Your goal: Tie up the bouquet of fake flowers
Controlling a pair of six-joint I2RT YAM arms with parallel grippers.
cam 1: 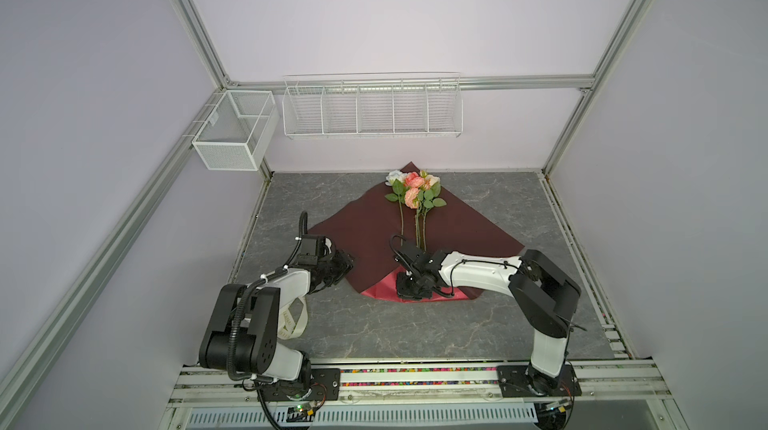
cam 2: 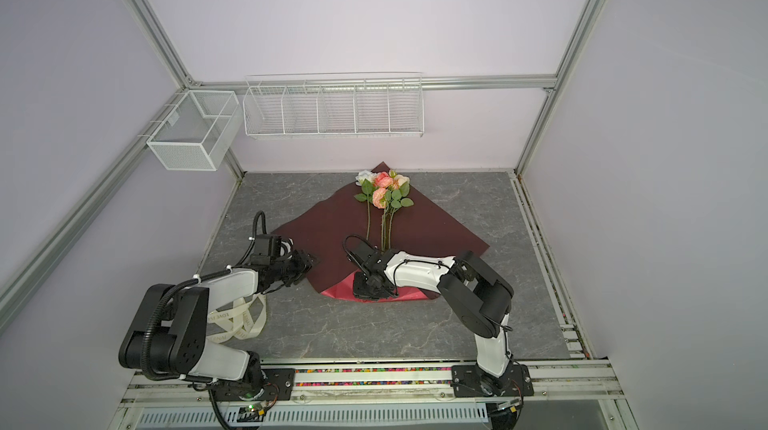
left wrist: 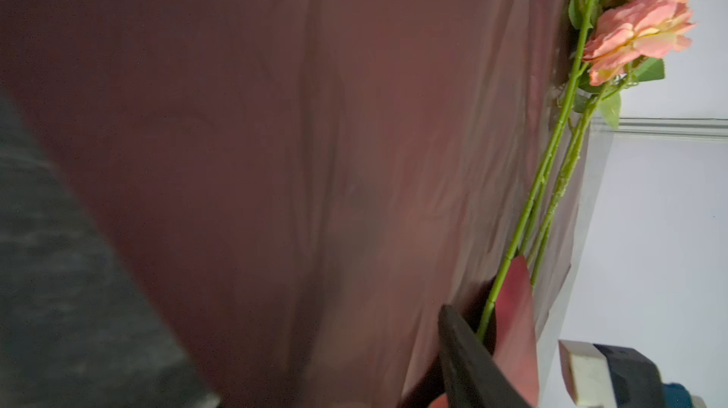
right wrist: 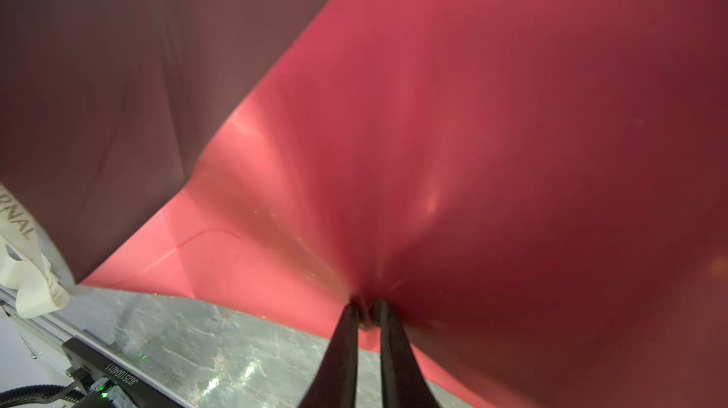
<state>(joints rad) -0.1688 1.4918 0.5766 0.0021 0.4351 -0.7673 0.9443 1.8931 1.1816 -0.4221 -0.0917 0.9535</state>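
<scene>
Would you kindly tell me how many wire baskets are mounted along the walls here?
2: a mesh box hanging at the left corner, and a long divided rack beside it, along the back. None seems hidden.

Pale lilac walls (cam 1: 374, 12) in an aluminium frame (cam 1: 519, 81). Grey marbled tabletop (cam 1: 415, 332). White wire rack (cam 1: 372, 110) on back wall, mesh basket (cam 1: 230, 145) beside it at left. Even, soft light.

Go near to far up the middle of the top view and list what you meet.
The right pincer pinching the near corner of the dark-red paper → bouquet of fake flowers, stems first, blooms beyond → wire rack.
</scene>
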